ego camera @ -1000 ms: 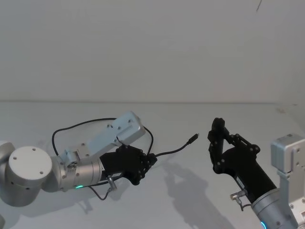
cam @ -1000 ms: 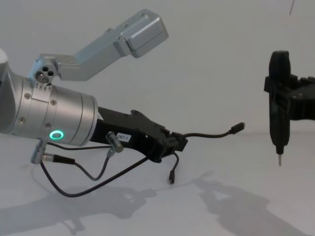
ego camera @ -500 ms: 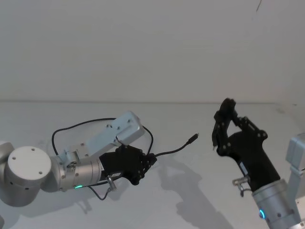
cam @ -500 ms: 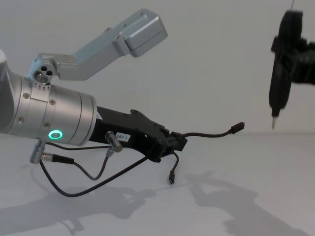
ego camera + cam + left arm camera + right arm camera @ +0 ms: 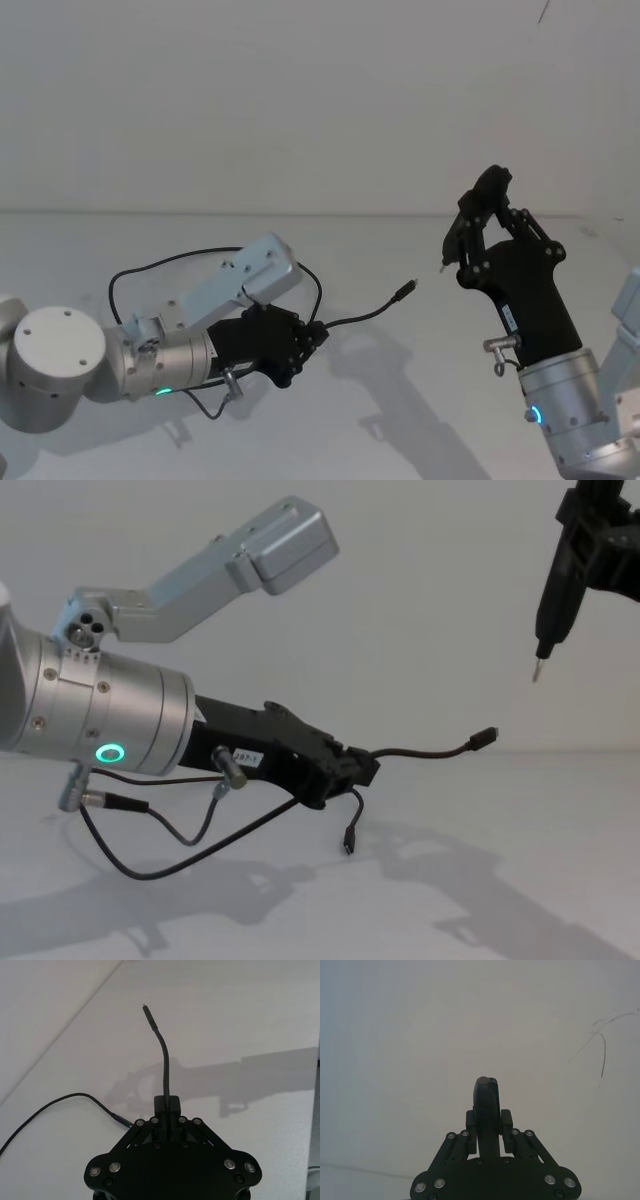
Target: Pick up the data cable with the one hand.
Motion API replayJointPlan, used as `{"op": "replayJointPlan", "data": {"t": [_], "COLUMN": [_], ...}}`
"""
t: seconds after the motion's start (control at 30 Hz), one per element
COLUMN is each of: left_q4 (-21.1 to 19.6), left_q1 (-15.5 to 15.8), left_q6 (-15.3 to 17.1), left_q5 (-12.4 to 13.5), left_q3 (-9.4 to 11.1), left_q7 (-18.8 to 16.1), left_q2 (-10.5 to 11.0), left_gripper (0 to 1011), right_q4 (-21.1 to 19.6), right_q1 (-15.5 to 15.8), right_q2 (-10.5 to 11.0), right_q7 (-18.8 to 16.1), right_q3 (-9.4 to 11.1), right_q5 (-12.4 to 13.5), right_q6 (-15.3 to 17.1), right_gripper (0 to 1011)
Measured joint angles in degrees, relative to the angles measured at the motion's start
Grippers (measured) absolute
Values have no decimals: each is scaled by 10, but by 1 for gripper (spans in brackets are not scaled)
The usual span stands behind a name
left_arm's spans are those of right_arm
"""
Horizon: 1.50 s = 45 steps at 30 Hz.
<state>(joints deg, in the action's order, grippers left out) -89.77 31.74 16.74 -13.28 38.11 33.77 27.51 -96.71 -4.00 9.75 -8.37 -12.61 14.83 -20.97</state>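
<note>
We see bright, even light from overhead; the white table (image 5: pixel 560 870) carries soft grey shadows of the left gripper (image 5: pixel 365 771) and the data cable (image 5: pixel 430 751), and the arm's green ring (image 5: pixel 111 753) glows.

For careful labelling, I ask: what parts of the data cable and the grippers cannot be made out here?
Data cable: head view, its loop passes behind the left arm's silver bracket.
Left gripper: left wrist view, its shut fingers cover the gripped stretch.
Right gripper: chest view, the frame's upper right corner cuts off its body.
Plug: chest view, too small to tell its type.
</note>
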Motion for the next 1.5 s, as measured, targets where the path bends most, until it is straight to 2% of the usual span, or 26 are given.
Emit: {"op": "replayJointPlan", "data": {"t": [0.27, 0.63, 0.9, 1.2, 1.5], "left_q4": [-3, -11, -16, -17, -18], "left_q1": [-4, -9, -8, -4, -2], "left_q6": [-12, -30, -35, -38, -39], "left_q5": [4, 9, 16, 22, 25], "left_q3": [-5, -12, -6, 7, 13], "left_q7": [0, 7, 28, 49, 58], "left_q2": [4, 13, 26, 38, 45], "left_gripper": [36, 36, 36, 36, 36], "right_q4": [29, 59, 58, 38, 28], "right_q1": [-9, -12, -9, -2, 1], "right_q2": [-14, -21, -21, -19, -18], "right_q7": [-10, -22, -27, -31, -33], "right_q3": [1, 2, 2, 0, 0], "right_q5": [21, 36, 31, 14, 5], "right_q6": [1, 14, 14, 15, 29], "right_gripper": [283, 283, 283, 283, 283]}}
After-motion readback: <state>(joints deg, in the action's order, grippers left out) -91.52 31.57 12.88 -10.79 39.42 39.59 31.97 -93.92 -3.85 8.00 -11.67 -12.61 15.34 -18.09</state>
